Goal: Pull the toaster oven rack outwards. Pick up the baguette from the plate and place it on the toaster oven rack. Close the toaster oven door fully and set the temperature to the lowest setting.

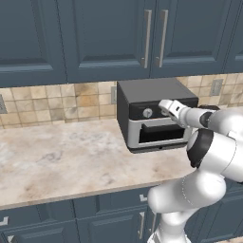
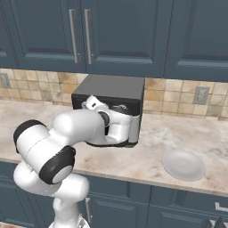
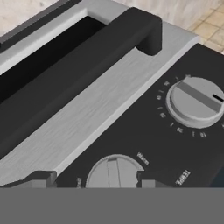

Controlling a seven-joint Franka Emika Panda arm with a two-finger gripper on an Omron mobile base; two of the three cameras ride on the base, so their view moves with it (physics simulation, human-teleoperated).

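Observation:
The toaster oven (image 1: pixel 151 91) (image 2: pixel 114 87) stands on the counter against the tiled wall. Its toaster oven door (image 1: pixel 159 134) (image 3: pixel 83 122) is closed, with a dark handle bar (image 3: pixel 78 72) across it. My gripper (image 1: pixel 166 106) (image 2: pixel 92 103) (image 3: pixel 95 180) is at the black control strip. Its fingertips (image 3: pixel 43 178) flank a silver knob (image 3: pixel 113 172). One tip is close against the knob and the other stands a little off it. A second knob (image 3: pixel 195 100) lies beside it. The plate (image 2: pixel 184 164) is bare on the counter to the right. The baguette and the toaster oven rack are hidden.
Dark blue upper cabinets (image 1: pixel 118 38) hang just above the oven. The marble counter (image 1: pixel 61 156) stretches wide to the oven's left. Wall outlets (image 2: pixel 201 95) sit on the tiled backsplash.

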